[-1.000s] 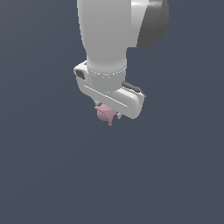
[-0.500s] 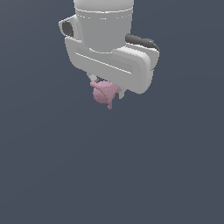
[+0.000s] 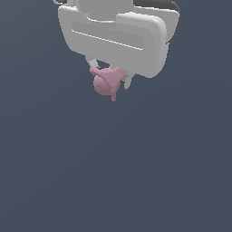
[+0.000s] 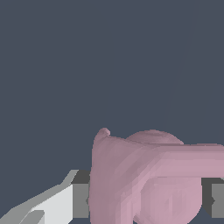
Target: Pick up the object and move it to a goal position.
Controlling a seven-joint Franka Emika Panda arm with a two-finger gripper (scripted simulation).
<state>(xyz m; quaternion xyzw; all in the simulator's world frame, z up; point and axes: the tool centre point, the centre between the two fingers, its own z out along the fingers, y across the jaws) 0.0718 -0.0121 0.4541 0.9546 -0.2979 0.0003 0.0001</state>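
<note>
since the earlier frames the gripper [image 3: 108,81] has risen and looms larger, its fingers clamped on the pink object [image 3: 107,83] hanging just beneath the hand, so this looks like the carry step, calling next for steady travel to the goal.

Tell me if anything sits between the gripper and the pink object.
Nothing visible does. The gripper is shut on the pink object, fingers on either side of it. No goal marker shows in either view, so that path cannot be judged.
</note>
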